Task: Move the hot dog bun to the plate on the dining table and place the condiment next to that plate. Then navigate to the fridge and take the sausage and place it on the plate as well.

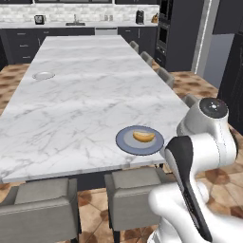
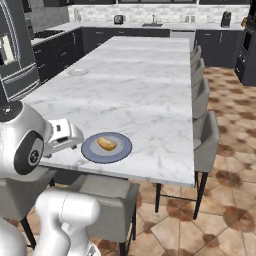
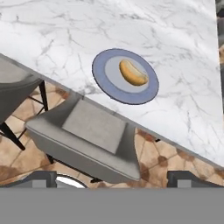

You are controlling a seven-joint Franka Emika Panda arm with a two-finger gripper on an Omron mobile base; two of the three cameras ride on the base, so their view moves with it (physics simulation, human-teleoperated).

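Golden hot dog bun [image 3: 133, 72] lies on blue-grey plate [image 3: 101, 75].

Golden-tan hot dog bun [image 3: 133, 72] on a blue-grey, darker-rimmed plate [image 3: 101, 74]; white, grey-veined marble surface [image 1: 85, 95]; grey stools [image 3: 87, 135]; terracotta floor tiles [image 2: 225, 210].

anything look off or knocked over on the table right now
Nothing stands out. The hot dog bun lies whole inside the plate near the edge of the dining table, a little off the plate's middle. A small whitish dish sits flat farther along. No spill or damage shows.
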